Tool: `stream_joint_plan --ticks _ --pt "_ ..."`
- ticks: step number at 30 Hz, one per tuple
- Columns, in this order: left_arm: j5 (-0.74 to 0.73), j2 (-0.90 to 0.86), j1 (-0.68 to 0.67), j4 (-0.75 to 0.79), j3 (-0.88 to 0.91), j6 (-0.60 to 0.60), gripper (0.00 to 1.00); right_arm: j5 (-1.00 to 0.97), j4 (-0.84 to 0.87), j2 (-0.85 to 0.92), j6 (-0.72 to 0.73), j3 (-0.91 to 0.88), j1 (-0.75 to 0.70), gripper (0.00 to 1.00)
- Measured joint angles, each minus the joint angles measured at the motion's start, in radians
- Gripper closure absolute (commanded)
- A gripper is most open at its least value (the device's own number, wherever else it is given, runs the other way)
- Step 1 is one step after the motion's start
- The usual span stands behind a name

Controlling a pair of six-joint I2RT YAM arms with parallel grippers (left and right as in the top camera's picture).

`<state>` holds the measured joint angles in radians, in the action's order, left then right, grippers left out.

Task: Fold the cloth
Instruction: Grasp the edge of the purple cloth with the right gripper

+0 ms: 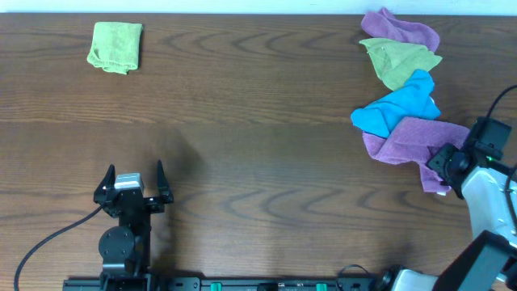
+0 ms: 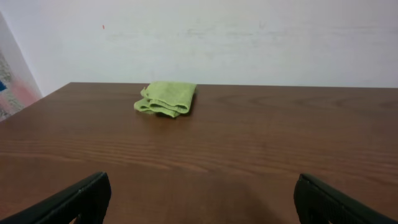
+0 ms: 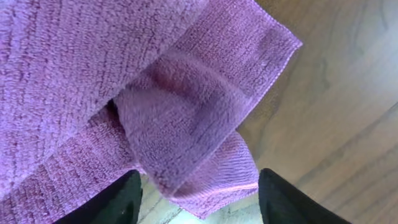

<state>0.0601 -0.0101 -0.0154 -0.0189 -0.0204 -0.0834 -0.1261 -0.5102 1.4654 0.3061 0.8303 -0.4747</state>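
The right claw (image 3: pixel 199 186) sits low over the cloth (image 3: pixel 93 68). A bunched fold of mauve fabric hangs between its two dark fingers (image 3: pixel 124 199), which stand partly apart; I cannot tell whether they pinch the fold or only bracket it. The left claw (image 1: pixel 135 171) is at the lower left of the overhead frame, spread wide with only bare table (image 1: pixel 258 162) between its fingers.

There are five cloths in all:
- **Purple, two:** the mauve cloth (image 1: pixel 412 137) lies crumpled at the right edge of the overhead frame, at the lower end of a loose pile. A more violet cloth (image 1: pixel 400 31) lies at the upper right corner.
- **Lime-green, two:** one green cloth (image 1: pixel 400 61) sits in the pile just below the violet one. A folded green cloth (image 1: pixel 115 47) lies alone at the upper left, well apart from the rest.
- **Blue, one:** a blue cloth (image 1: pixel 396 109) lies between the pile's green one and the mauve one, touching both.

No label, brand or writing can be read on any cloth.
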Motion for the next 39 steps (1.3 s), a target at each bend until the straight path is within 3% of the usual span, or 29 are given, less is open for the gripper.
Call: stream_joint_plan --ticks 6,12,13,15,16,25,39 --pt "0.0 0.0 0.0 0.0 0.0 0.0 0.04 0.083 -0.001 0.0 0.0 0.0 0.0 0.37" --pt "0.0 0.0 0.0 0.0 0.0 0.0 0.05 0.105 0.023 0.053 -0.004 0.0 0.0 0.48" --pt "0.0 0.0 0.0 0.0 0.0 0.0 0.05 0.108 0.026 0.066 -0.005 0.0 0.0 0.55" --pt "0.0 0.0 0.0 0.0 0.0 0.0 0.05 0.11 0.029 0.084 -0.005 0.0 0.0 0.88" --pt "0.0 0.0 0.0 0.0 0.0 0.0 0.05 0.111 0.031 0.086 -0.008 0.0 0.0 0.99" --pt "0.0 0.0 0.0 0.0 0.0 0.0 0.04 0.233 -0.034 0.066 -0.003 0.048 0.008 0.99" --pt "0.0 0.0 0.0 0.0 0.0 0.0 0.05 0.171 -0.551 -0.246 -0.082 0.623 0.275 0.99"
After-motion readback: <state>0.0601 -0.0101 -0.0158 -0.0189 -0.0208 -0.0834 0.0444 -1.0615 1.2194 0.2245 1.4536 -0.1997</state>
